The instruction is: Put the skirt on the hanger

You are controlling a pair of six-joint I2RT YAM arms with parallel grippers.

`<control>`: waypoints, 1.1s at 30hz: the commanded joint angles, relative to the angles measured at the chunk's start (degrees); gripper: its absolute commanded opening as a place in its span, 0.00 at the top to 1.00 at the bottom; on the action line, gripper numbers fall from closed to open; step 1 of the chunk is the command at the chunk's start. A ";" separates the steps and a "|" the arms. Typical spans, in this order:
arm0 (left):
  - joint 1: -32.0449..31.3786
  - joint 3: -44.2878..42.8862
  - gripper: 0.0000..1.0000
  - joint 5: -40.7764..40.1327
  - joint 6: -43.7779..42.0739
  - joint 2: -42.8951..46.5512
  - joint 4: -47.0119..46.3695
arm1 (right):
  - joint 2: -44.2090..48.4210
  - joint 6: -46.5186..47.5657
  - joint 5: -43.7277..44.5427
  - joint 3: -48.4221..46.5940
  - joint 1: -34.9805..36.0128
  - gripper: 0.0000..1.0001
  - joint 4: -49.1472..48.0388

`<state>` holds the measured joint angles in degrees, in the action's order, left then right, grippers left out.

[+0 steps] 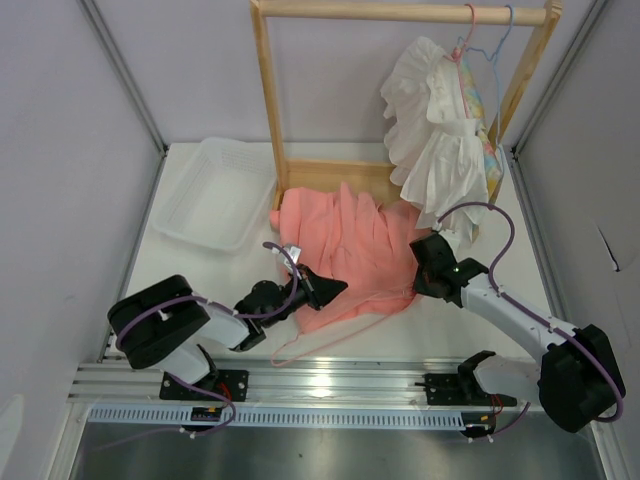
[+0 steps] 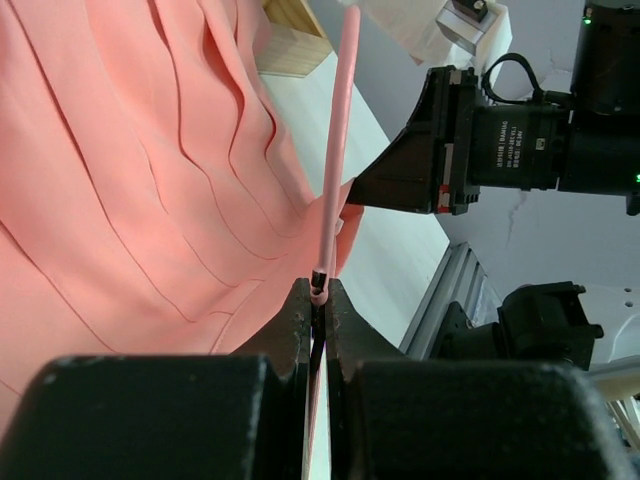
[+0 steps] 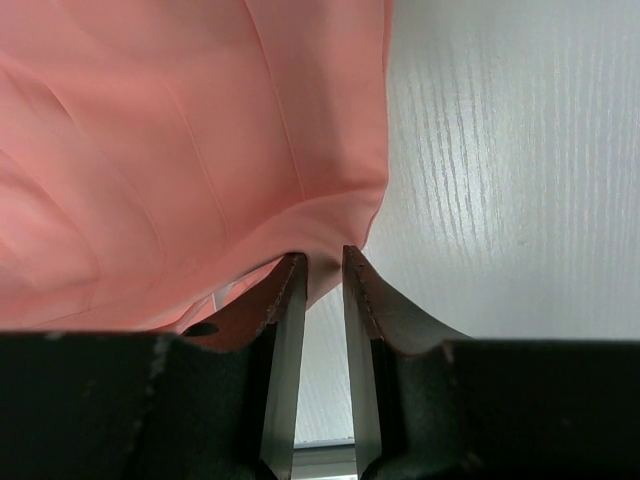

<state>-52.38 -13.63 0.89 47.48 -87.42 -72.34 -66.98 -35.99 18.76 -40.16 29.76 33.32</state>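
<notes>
On the white table, in front of the wooden rack, the skirt lies spread out in soft folds. Both arms reach to its near edge, one from each side.

From where I stand, the left gripper is at the near left edge of the skirt. Its two fingers are pressed together on the hanger, and they hold the thin pink wire right at the tips. The wire runs away from this gripper along the border of the skirt, just beside the cloth, toward the right gripper. On the near side, part of the wire is held above the bare table as a loop, outside the skirt.

The right gripper is at the near right corner of the skirt. Its jaws are almost together, and the edge of the cloth sits between the two tips, but it does not grip the skirt yet. Lower between the fingers a thin gap shows the table. The folds of the skirt run toward this corner.

Behind the skirt, a white ruffled garment hangs on the rack, with a blue hanger beside it. A clear plastic bin stands at the back left, just beside the skirt.
</notes>
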 commanded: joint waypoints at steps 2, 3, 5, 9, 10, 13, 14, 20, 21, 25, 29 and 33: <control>-0.35 -0.78 1.00 2.62 -0.99 2.69 -25.22 | -0.08 0.22 0.48 0.26 -0.49 0.74 -1.42; -0.35 -1.13 1.00 2.80 -0.82 2.52 -25.75 | -0.08 0.22 0.66 0.26 -0.49 0.74 -1.24; -0.35 -1.22 1.00 3.16 -0.46 2.51 -26.10 | -0.17 0.39 0.40 0.17 -1.02 0.74 -1.24; -0.35 -0.96 1.00 3.33 -0.73 2.69 -26.54 | -0.34 0.22 -0.66 0.52 -1.28 0.74 -1.68; -0.35 -0.88 1.00 3.33 -0.81 2.78 -26.45 | -0.43 0.04 -0.75 0.52 -1.37 0.74 -1.68; -0.35 -0.44 1.00 2.98 -1.25 3.65 -26.54 | -0.52 0.04 -2.32 0.96 -1.54 0.75 -2.29; -0.35 -0.43 1.00 2.72 -1.43 4.09 -26.45 | -0.43 0.04 -2.85 1.05 -1.55 0.75 -2.30; -0.35 -0.26 1.00 2.45 -1.96 4.80 -26.45 | -1.13 0.13 -4.09 0.52 -1.46 0.78 -0.72; -0.35 -0.26 1.00 2.28 -1.87 4.54 -26.45 | -1.40 -0.13 -4.09 0.52 -1.54 0.78 -0.63; -0.35 0.09 1.00 1.49 -2.22 4.36 -26.54 | -1.84 -1.01 -5.14 1.05 -1.37 0.84 -1.33; -0.35 0.36 1.00 1.14 -3.36 5.06 -26.54 | -1.14 -1.37 -4.26 1.14 -1.28 0.80 -0.28; -0.27 0.36 1.00 0.70 -3.80 4.98 -26.45 | 1.41 -1.72 -3.83 0.96 -1.19 0.73 1.22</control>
<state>-52.38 -13.26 2.70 45.32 -84.20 -72.29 -68.05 -36.80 14.28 -39.31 28.42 32.91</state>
